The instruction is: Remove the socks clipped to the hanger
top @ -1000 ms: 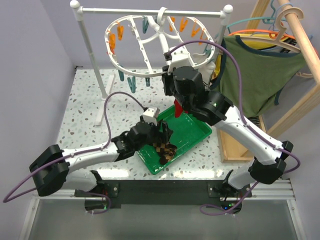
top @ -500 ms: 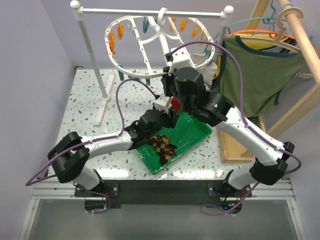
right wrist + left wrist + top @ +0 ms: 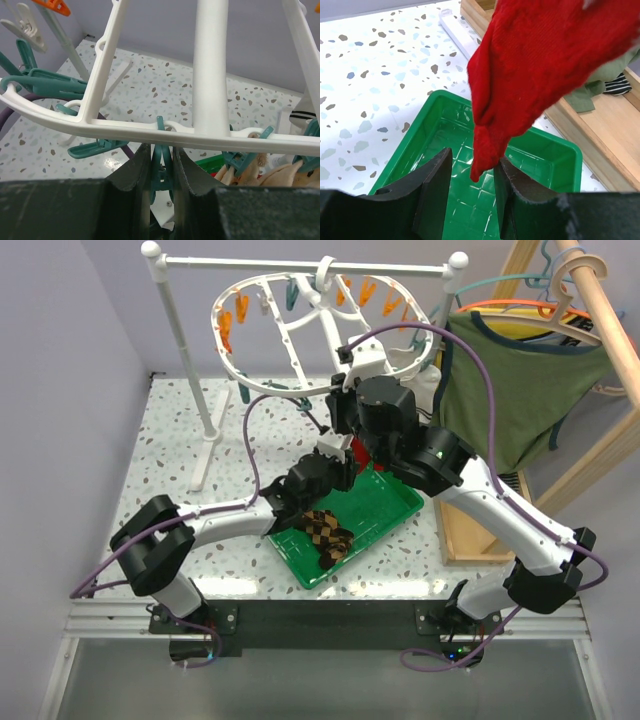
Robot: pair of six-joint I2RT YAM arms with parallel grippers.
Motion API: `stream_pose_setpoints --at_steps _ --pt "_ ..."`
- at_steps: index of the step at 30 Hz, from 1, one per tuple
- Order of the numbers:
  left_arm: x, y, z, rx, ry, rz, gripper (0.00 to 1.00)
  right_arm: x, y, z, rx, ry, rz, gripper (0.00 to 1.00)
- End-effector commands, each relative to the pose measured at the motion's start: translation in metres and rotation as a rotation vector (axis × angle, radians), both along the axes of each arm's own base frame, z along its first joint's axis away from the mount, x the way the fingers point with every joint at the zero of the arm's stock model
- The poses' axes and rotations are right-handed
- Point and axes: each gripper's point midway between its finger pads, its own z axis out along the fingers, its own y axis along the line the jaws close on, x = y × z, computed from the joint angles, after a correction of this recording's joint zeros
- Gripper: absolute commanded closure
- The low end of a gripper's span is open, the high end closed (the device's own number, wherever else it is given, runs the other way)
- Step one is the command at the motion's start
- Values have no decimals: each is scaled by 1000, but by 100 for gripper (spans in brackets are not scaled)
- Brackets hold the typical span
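Note:
The white oval hanger point(image 3: 300, 350) hangs from the rail with orange and teal pegs. A red sock point(image 3: 348, 448) dangles from its near rim over the green tray point(image 3: 395, 505). My left gripper point(image 3: 473, 159) stands open round the toe of the red sock point(image 3: 530, 65): the right finger touches it and a gap remains on the left. My right gripper point(image 3: 161, 155) is shut on a teal clothespin point(image 3: 161, 172) just under the hanger's rim point(image 3: 150, 131). Brown checkered socks point(image 3: 325, 532) lie in the tray. A cream sock point(image 3: 280, 175) hangs clipped at the right.
The white rail stand point(image 3: 185, 370) rises at the back left. An olive-green top point(image 3: 520, 390) hangs on coloured hangers from a wooden frame point(image 3: 600, 320) at the right. A wooden ledge point(image 3: 600, 125) borders the tray's point(image 3: 555, 150) right side.
My left arm has risen from the tray toward the back, up to the red sock, and its jaws have narrowed round the toe. The right gripper has stayed on the clothespin, shifting slightly.

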Motion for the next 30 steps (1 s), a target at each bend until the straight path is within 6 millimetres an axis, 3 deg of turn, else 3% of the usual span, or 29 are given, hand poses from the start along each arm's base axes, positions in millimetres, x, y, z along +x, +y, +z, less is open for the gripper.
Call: stream_pose_setpoints --at_steps 1,3,10,16,23,30 --pt "12 -13 42 -101 -76 -12 57 -9 1 7 29 6 35 99" --pt "13 -16 44 -108 -80 -18 63 -10 1 7 30 9 38 98" --pt "7 -20 48 -124 -72 -61 100 -10 3 4 29 23 46 96" --pt "-6 -19 51 -153 -52 -103 100 -13 6 0 31 45 59 91" --pt "-44 -26 51 -251 53 -251 100 -20 -2 -10 -9 113 49 66" --pt "-74 -39 52 -310 153 -397 100 -31 -19 -13 -53 172 25 56"
